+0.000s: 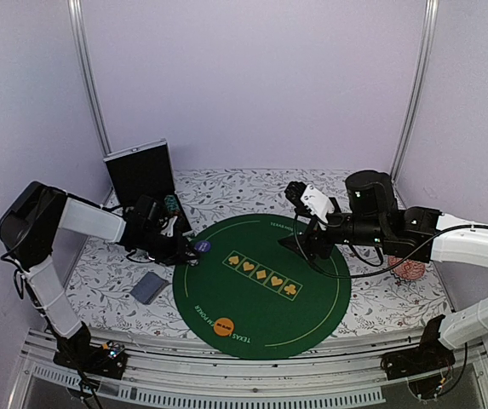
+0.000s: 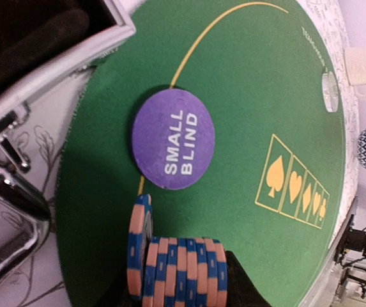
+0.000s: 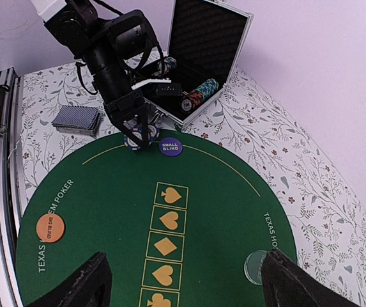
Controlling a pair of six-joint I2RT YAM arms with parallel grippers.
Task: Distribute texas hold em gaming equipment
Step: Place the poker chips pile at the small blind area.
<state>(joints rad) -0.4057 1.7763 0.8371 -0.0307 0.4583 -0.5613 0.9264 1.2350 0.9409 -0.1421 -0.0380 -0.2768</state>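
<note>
Gripping a stack of blue-and-pink chips (image 2: 183, 272), the left gripper (image 3: 137, 130) holds it sideways at the edge of the green mat (image 2: 266, 83), just beside the purple small-blind disc (image 2: 173, 139). The row runs finger to finger, and one end chip is tilted. Behind them, the open metal case (image 3: 202, 51) holds more chips (image 3: 198, 94). The right gripper (image 3: 183, 288) hangs spread wide over the mat near the clear disc (image 3: 256, 265).

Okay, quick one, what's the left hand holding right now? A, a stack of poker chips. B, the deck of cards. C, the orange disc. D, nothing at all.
A: the left hand is closed on a stack of blue-and-orange poker chips beside the purple Small Blind disc, while the cards and the orange disc lie untouched elsewhere.
</note>
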